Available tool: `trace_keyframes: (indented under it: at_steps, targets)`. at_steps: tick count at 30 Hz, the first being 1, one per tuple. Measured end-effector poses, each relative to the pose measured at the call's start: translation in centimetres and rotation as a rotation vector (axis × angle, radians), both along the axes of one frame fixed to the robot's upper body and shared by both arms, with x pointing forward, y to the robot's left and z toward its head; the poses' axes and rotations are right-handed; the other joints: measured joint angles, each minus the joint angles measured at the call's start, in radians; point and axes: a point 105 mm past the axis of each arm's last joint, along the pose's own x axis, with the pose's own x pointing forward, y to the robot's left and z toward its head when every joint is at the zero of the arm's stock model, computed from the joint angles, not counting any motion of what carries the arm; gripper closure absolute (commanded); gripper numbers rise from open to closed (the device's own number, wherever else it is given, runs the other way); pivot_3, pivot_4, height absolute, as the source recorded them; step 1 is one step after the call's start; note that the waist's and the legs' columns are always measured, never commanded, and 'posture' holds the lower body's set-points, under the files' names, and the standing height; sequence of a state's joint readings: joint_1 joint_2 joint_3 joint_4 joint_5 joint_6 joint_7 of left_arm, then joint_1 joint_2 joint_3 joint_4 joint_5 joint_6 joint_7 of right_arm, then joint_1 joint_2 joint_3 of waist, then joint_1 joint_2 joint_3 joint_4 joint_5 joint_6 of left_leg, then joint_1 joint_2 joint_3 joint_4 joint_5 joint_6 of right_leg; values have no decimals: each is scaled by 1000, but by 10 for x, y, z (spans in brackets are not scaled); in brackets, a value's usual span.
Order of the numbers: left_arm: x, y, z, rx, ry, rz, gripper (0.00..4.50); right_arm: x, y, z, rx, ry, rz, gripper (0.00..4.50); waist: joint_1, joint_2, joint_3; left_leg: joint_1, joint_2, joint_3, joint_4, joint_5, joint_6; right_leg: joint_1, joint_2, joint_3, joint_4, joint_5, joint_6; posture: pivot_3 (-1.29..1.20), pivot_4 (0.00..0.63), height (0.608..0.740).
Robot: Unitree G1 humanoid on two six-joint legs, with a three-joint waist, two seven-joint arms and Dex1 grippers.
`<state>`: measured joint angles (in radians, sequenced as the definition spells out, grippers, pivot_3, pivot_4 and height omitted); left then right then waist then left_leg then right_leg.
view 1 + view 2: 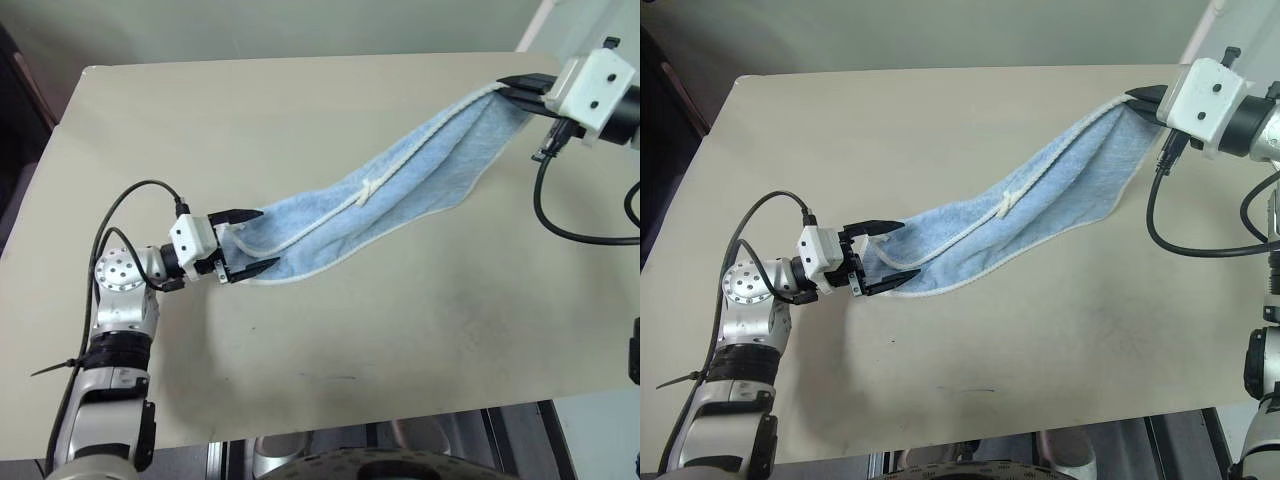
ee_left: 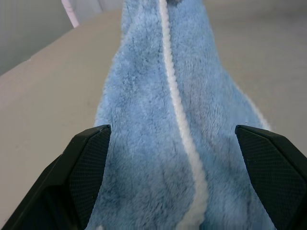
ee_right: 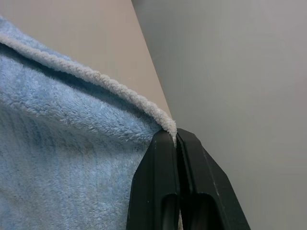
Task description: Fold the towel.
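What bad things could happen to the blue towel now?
1. The right gripper pinches only the corded corner of the towel, with its jaws shut on it. If that thin pinch slips, the raised end would probably drop to the table.
2. The left gripper has its jaws open around the towel's lower end. If it closes slightly off, it might catch only an edge, so the fold could come out crooked.
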<state>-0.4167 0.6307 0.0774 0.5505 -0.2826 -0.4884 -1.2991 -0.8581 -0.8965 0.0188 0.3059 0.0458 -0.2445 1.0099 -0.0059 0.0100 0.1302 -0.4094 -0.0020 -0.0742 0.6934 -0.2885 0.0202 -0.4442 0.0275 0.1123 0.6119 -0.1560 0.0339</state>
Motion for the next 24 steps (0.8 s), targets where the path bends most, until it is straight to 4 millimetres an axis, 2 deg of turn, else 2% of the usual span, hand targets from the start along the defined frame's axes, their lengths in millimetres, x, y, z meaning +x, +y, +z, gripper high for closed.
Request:
trace_keyframes:
  at_steps: [6, 13, 16, 24]
  targets:
    - [11, 11, -15, 139, -55, 46, 0, 1, 0, -1, -6, -11, -4, 4475, 0, 0, 0, 0, 0, 0, 0, 0, 0, 0, 0, 0, 0, 0, 0, 0, 150, 740]
    - [19, 9, -13, 174, -147, 53, 0, 1, 0, -6, 3, -1, -8, 4475, 2, 0, 0, 0, 0, 0, 0, 0, 0, 0, 0, 0, 1, 1, 1, 0, 150, 740]
    - [19, 8, -16, 169, -154, 56, 939, 2, 0, -6, 4, 1, -10, 4500, 2, 1, 0, 0, 0, 0, 0, 0, 1, 0, 0, -1, 1, 3, 1, 0, 150, 740]
    - [16, 5, -23, 107, -84, 28, 3892, 0, 1, -9, 2, 12, -10, 4500, 0, 1, 0, 0, 0, 0, 1, 1, 2, 0, 0, -1, 1, 5, 0, 0, 150, 740]
